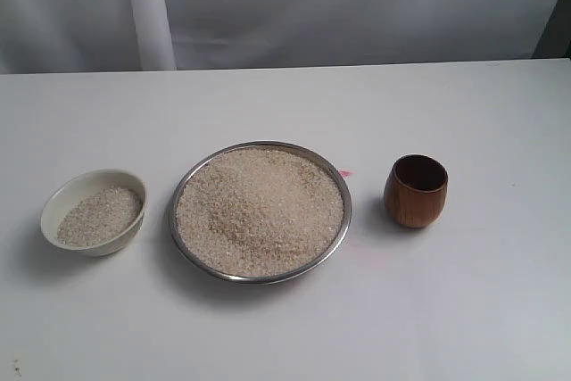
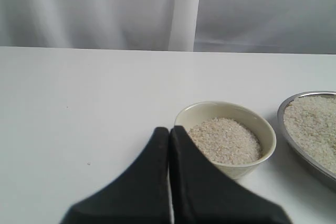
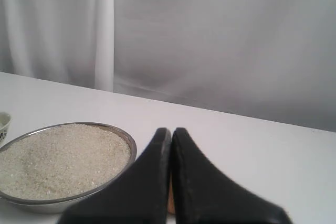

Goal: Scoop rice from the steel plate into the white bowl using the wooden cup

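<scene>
The steel plate [image 1: 336,235] sits mid-table, heaped with rice [image 1: 259,210]. Left of it stands the white bowl [image 1: 64,204], partly filled with rice [image 1: 100,217]. The wooden cup [image 1: 416,191] stands upright and empty to the plate's right. Neither gripper shows in the exterior view. In the left wrist view my left gripper [image 2: 169,129] is shut with nothing in it, close to the white bowl [image 2: 264,148]. My right gripper [image 3: 171,131] is also shut and empty, beside the steel plate [image 3: 129,153]; a sliver of the wooden cup [image 3: 170,195] shows behind its fingers.
The white table [image 1: 285,113] ends at a pale curtain [image 1: 357,6] at the back. A small pink mark [image 1: 346,173] lies on the table between the plate and the cup.
</scene>
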`<action>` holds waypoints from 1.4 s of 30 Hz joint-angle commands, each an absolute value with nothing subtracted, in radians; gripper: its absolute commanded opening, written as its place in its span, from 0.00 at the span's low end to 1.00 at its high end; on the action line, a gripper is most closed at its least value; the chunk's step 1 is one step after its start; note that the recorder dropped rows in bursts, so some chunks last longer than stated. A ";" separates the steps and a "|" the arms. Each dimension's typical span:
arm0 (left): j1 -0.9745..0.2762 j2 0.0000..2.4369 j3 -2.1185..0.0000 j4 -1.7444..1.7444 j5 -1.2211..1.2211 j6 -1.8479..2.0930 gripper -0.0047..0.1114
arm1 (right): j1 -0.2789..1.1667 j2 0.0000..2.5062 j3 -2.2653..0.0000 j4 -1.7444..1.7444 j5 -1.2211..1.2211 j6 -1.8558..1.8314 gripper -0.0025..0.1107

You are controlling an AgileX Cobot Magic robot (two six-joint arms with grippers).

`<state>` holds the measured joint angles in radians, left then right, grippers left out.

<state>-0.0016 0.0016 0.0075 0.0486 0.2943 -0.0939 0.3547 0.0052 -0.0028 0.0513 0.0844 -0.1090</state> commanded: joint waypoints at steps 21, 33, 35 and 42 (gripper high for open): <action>-0.005 0.000 0.000 0.044 0.284 -0.096 0.04 | 0.349 0.000 0.000 0.043 -0.028 -0.111 0.02; -0.005 0.000 0.000 0.044 0.284 -0.096 0.04 | 0.349 0.008 -0.029 0.058 -0.142 -0.104 0.02; -0.005 0.000 0.000 0.044 0.284 -0.096 0.04 | 0.349 0.057 -0.070 0.058 -0.139 -0.117 0.02; -0.005 0.000 0.000 0.044 0.284 -0.096 0.04 | 0.349 0.345 -0.291 0.044 -0.139 -0.183 0.02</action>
